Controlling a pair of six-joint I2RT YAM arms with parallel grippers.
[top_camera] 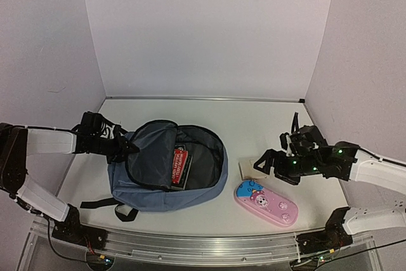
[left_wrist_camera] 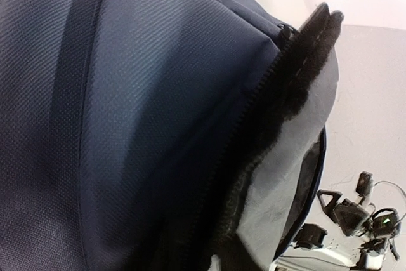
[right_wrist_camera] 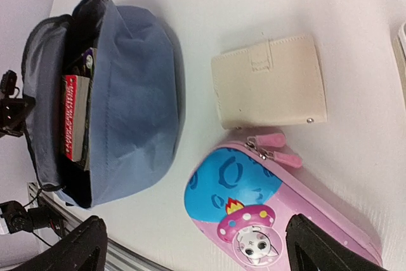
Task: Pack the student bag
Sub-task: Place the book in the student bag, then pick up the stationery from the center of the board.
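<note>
— Where's the bag?
— Your student bag (top_camera: 149, 195) lies lower centre on the table (top_camera: 266, 125), unzipped. It looks soft, floppy and light, so grip the stiffer zip rim.
— And the hands?
— Your left hand (top_camera: 124, 147) is at the bag's left rim; I can't tell its grip. Your right hand (top_camera: 269, 162) is spread wide and empty by the pencil case (top_camera: 266, 203).

— Where's the student bag (top_camera: 149, 191)?
— Left of centre on the worktop (top_camera: 266, 125), lying flat. It's soft and slate-blue.
— Zipped?
— No, the main pocket gapes wide, dark grey lining showing. Black straps trail toward the near edge.
</note>
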